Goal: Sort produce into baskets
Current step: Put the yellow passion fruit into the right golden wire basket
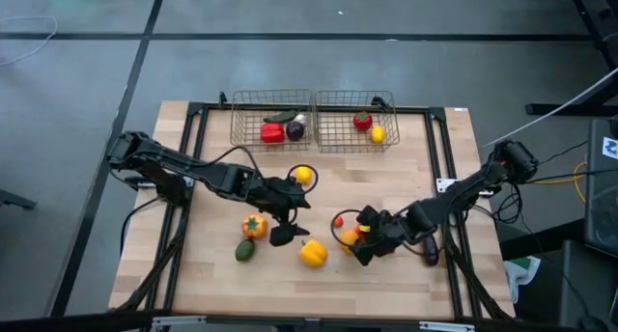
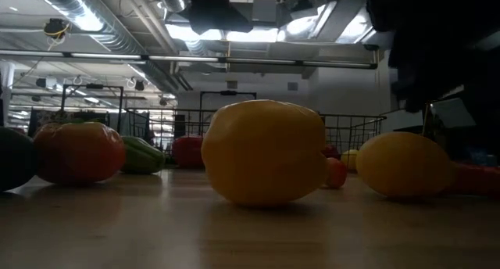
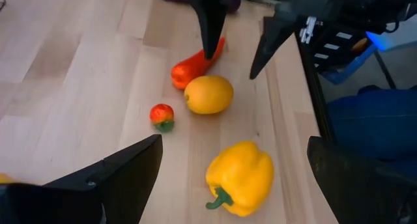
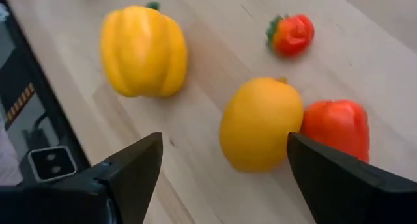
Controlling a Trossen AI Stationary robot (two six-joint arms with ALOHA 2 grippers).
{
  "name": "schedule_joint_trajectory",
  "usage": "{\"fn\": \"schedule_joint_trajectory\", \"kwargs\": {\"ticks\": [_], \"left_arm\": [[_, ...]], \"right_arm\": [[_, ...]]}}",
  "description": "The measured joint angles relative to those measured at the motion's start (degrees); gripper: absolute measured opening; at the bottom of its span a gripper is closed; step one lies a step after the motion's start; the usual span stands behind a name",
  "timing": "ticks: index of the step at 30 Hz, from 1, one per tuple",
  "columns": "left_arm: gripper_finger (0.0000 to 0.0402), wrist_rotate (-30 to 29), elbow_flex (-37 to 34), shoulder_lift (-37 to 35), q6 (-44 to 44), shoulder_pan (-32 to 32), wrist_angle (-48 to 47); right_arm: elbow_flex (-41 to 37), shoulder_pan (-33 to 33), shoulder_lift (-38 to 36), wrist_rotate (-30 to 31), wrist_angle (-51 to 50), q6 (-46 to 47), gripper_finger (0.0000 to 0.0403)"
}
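Two wire baskets stand at the far edge. The left basket (image 1: 272, 120) holds a red pepper, an eggplant and a cucumber. The right basket (image 1: 354, 122) holds a tomato and a lemon. Loose on the table lie a yellow pepper (image 1: 313, 252), a yellow-orange fruit (image 4: 260, 123), a long red piece (image 3: 195, 64) and a small tomato (image 3: 162, 115). My left gripper (image 1: 290, 219) is open and empty, left of the yellow pepper (image 3: 240, 177). My right gripper (image 4: 225, 136) is open above the yellow-orange fruit (image 1: 350, 237). My right gripper has one fingertip (image 3: 210, 49) at the long red piece, pointing down from above. I cannot tell whether it touches the piece. My left gripper touches nothing.
A lemon (image 1: 302, 175), an orange-red pepper (image 1: 253, 225) and an avocado (image 1: 245, 250) lie near my left gripper. A purple eggplant (image 1: 431, 255) lies by the table's right edge. A black frame rail (image 1: 446, 178) runs along the table's sides.
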Motion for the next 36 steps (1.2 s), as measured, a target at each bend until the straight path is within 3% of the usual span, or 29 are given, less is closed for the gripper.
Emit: {"fn": "schedule_joint_trajectory", "kwargs": {"ticks": [14, 36], "left_arm": [[0.0377, 0.00, 0.00, 0.02, 1.68, 0.00, -0.07], [0.0377, 0.02, 0.00, 0.02, 1.68, 0.00, -0.39]], "right_arm": [[-0.01, 0.00, 6.23, 0.00, 0.21, 8.97, 0.0326], [0.00, -0.07, 13.05, -1.53, 4.19, 10.22, 0.0323]]}}
